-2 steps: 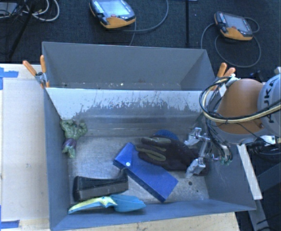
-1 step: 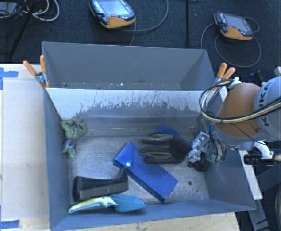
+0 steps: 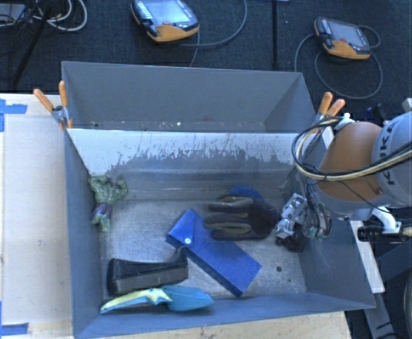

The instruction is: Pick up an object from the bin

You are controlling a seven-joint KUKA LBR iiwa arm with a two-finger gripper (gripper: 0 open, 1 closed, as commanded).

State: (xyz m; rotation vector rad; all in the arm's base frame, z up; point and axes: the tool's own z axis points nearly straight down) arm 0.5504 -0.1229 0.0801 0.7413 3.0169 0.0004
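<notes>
My gripper [image 3: 290, 233] hangs at the right side of the bin, just above the floor near the right wall. A dark glove [image 3: 237, 218] lies directly to its left, fingers pointing left, its cuff close to the gripper. A flat blue block [image 3: 213, 251] lies tilted below the glove, in the middle of the bin. A small blue thing [image 3: 246, 191] peeks out behind the glove.
A black wedge-shaped object [image 3: 143, 272] lies at the front left, with a blue and yellow toy [image 3: 165, 299] along the front wall. A green and purple lump [image 3: 104, 196] sits at the left wall. The arm with its orange cover and cables leans over the right rim.
</notes>
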